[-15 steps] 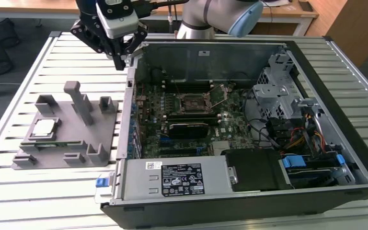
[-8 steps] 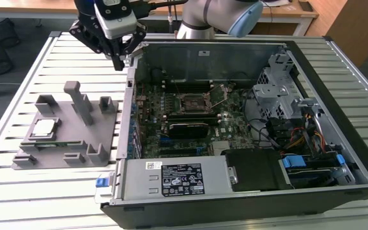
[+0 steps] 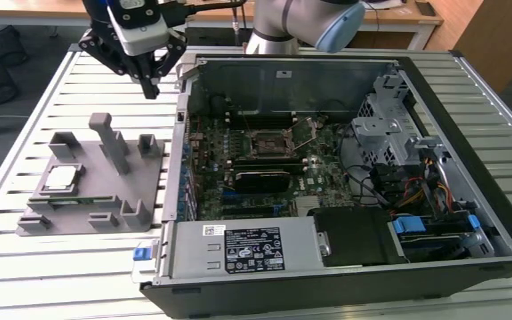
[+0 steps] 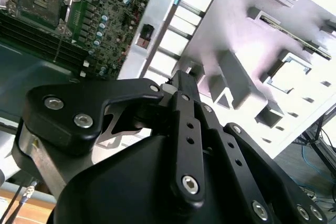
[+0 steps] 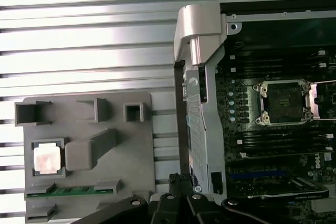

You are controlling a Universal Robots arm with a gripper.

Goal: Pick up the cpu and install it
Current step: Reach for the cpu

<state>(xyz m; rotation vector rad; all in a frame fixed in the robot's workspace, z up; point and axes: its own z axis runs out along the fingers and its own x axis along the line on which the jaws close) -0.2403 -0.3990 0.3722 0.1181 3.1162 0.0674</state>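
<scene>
Squareness looks key to this pickup: the jaws, pressed together and empty, hang above the bench (image 3: 61, 280) near the computer case (image 3: 345, 297), apart from the cpu (image 3: 61, 177) lying flat in a pocket of the grey fixture block (image 3: 96, 193), so centring over its edges should matter.

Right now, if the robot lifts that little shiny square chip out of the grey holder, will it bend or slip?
Probably stiff: the cpu looks like a flat metal-topped square. Likely light, since it is small and thin beside the grey fixture block. Its shiny top may be slippery, and it sits in a recess, so it shouldn't roll.
</scene>
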